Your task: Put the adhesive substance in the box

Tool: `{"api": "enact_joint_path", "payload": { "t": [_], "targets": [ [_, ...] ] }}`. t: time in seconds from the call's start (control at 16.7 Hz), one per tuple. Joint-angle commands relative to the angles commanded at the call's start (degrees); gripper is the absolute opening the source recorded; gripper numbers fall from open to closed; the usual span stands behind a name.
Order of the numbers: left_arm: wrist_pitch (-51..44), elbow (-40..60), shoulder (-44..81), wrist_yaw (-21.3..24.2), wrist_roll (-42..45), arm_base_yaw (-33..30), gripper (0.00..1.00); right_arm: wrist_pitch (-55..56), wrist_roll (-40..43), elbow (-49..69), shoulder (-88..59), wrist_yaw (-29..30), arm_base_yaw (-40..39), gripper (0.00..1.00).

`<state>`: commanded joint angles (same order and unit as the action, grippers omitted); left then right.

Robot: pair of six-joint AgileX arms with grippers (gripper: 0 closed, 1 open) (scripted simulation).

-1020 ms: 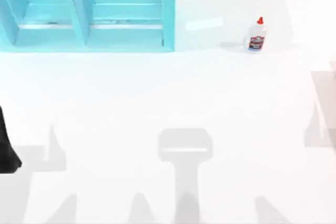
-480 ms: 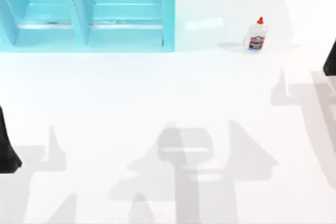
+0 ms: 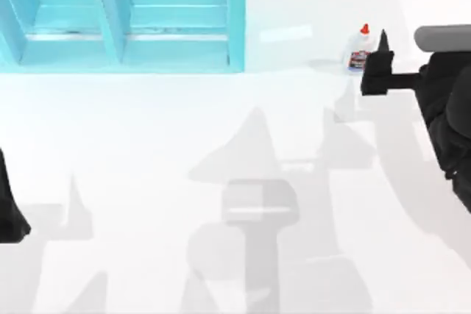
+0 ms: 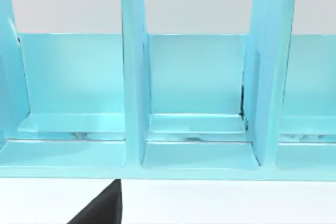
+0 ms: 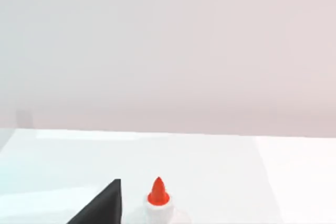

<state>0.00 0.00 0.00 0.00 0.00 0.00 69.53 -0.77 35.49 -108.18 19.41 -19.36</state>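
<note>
Here the right gripper (image 3: 377,60) stands just beside the upright glue bottle (image 3: 360,51) at the table's (image 3: 221,145) far right, not yet placed for a grasp; its fingers' state cannot be told; the turquoise box (image 3: 121,16) is well apart; the left arm (image 3: 9,207) is parked at the left edge

white glue bottle (image 3: 358,54) red cap, turquoise box (image 3: 121,16)

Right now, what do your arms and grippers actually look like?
Both arms are matte black. My right arm, at the table's right, carries a pale grey cylinder and ends in a blocky black right gripper with a pointed, wedge-shaped finger. My left arm is a tapering black shape at the left edge. No cables or markings show.
</note>
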Motion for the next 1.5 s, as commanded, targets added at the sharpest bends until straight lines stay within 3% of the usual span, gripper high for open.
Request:
{"api": "enact_joint_path", "payload": {
  "t": [0.42, 0.72, 1.2, 1.5],
  "targets": [
    [0.00, 0.00, 0.00, 0.00, 0.00, 0.00, 1.00, 18.93, 1.07, 10.37, -26.70, 5.33, -3.38, 1.00],
    [0.00, 0.00, 0.00, 0.00, 0.00, 0.00, 1.00, 25.63, 1.25, 13.92, -36.85, 7.10, -4.79, 1.00],
    [0.00, 0.00, 0.00, 0.00, 0.00, 0.00, 1.00, 26.06, 1.16, 14.23, -37.72, 7.10, -4.67, 1.00],
    [0.00, 0.00, 0.00, 0.00, 0.00, 0.00, 1.00, 19.92, 1.19, 23.00, -40.14, 5.10, -2.89, 1.00]
  ]
}}
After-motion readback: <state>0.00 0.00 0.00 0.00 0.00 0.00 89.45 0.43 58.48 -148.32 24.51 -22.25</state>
